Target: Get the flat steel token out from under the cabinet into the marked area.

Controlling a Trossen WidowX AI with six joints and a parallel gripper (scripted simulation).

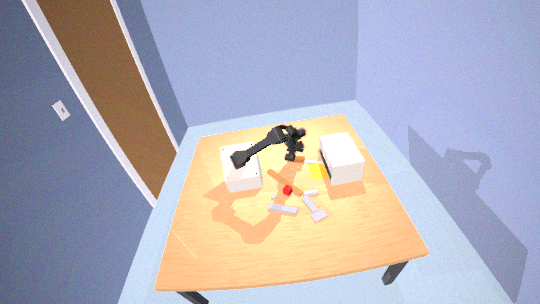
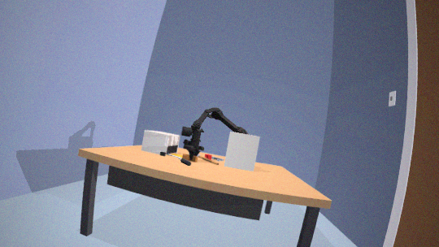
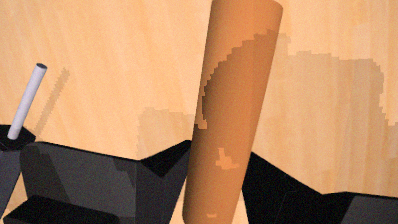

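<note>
The gripper point(image 1: 291, 158) point(image 2: 193, 158) point(image 3: 219, 148) points down and is shut on a round orange-brown handle point(image 1: 299, 159) point(image 3: 240, 75), low over the table. A thin white bar point(image 1: 314, 162) runs from near the handle's end toward the cabinet's front. The white cabinet point(image 1: 343, 157) point(image 2: 155, 141) has a dark opening low on the side facing the arm. The yellow marked area point(image 1: 317, 172) point(image 2: 179, 155) lies in front of it. The token is not distinguishable in any view. What the handle's far end carries is outside the wrist view.
A black-handled tool point(image 2: 185, 162) point(image 3: 27, 102) with a thin light rod lies beside the gripper. An orange-brown stick point(image 1: 277, 177), a red block point(image 1: 287, 190) and several pale pieces, one a flat bar point(image 1: 283, 209), lie toward the front. A white box point(image 1: 245, 180) point(image 2: 242, 151) stands at the arm's base.
</note>
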